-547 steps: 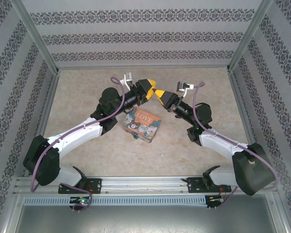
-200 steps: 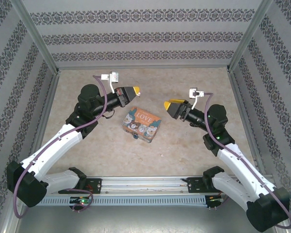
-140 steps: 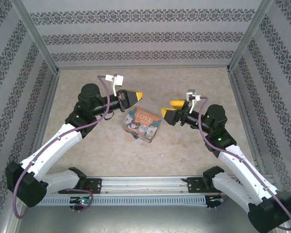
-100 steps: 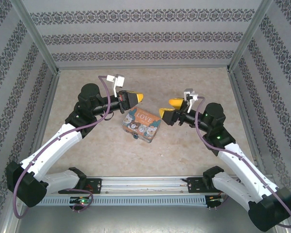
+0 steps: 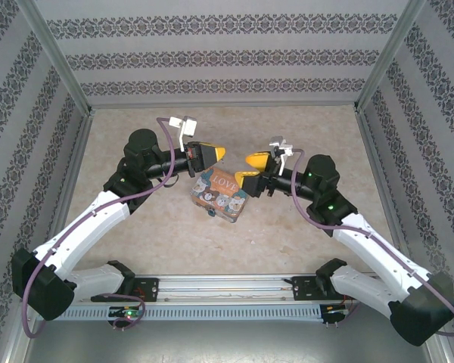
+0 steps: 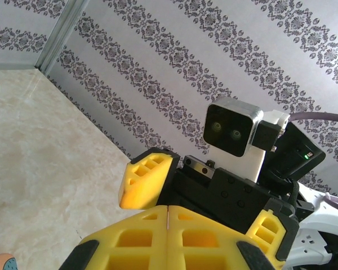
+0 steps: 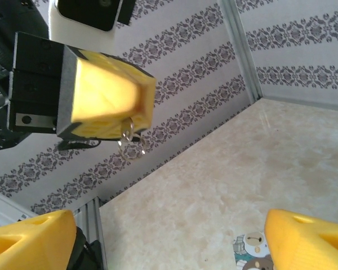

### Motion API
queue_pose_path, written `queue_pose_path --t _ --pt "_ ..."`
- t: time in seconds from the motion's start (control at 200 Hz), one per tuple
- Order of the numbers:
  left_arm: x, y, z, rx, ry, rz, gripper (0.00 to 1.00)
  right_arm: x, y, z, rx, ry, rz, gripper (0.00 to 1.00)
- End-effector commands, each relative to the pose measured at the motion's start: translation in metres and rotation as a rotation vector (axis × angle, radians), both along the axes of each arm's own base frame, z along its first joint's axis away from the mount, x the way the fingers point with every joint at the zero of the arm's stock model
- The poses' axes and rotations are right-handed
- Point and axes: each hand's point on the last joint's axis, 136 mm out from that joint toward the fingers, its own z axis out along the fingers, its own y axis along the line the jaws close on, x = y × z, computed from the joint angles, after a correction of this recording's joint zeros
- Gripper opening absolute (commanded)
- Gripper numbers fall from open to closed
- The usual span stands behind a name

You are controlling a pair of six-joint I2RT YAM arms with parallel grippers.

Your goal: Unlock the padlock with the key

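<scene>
Yellow fingertips face off over the middle of the table: the left gripper point(image 5: 218, 154) comes in from the left and the right gripper point(image 5: 246, 167) from the right, tips pointing at each other and close, though apart. The left one's jaws are clenched tight; from its own wrist camera the two fingers meet along a thin seam with no gap. From the right wrist you can see what they pinch: the key point(image 7: 129, 140) on its thin wire rings, dangling under the tips, too fine to tell key from ring. The right gripper's jaws are spread wide with nothing between them, one finger far, one near, and from above the near finger point(image 5: 247, 177) overlaps the far right corner of the tin point(image 5: 221, 193). It hangs well above the lid. That colourful tin lies flat on the beige table point(image 5: 287, 249), turned at an angle, just near of both grippers. And the padlock point(image 5: 211, 215)? A small dark speck on the tin's near side, low and apart from both grippers, its colour and shackle too small to make out from above. Patterned striped walls point(image 5: 227, 57) close in the far, left and right sides.
</scene>
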Motion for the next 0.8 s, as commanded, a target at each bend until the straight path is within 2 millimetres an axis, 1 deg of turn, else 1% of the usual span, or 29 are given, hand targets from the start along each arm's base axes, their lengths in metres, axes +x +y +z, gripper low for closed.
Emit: queue_pose_path --t 0.0,0.12,0.31,0.48,0.535,0.645,0.794 --pt "-0.001 0.001 0.016 -0.015 -0.066 -0.019 0.00 -0.004 0.007 0.027 0.045 -0.080 0.036 0.83" --pt "-0.003 0.000 0.015 -0.017 -0.066 -0.027 0.00 -0.003 0.013 0.032 0.055 -0.081 0.051 0.77" --pt "-0.002 0.000 0.014 -0.016 -0.064 -0.031 0.00 -0.003 0.027 0.040 0.077 -0.076 0.092 0.65" --pt "-0.002 -0.001 0.012 -0.016 -0.061 -0.035 0.00 -0.003 0.038 0.042 0.088 -0.062 0.123 0.55" --pt "-0.002 -0.001 0.012 -0.016 -0.062 -0.035 0.00 -0.003 0.041 0.042 0.090 -0.055 0.132 0.51" --pt "-0.002 -0.001 0.012 -0.015 -0.064 -0.037 0.00 -0.004 0.047 0.040 0.092 -0.041 0.147 0.41" --pt "-0.002 -0.001 0.012 -0.015 -0.067 -0.037 0.00 0.000 0.048 0.035 0.088 -0.022 0.136 0.30"
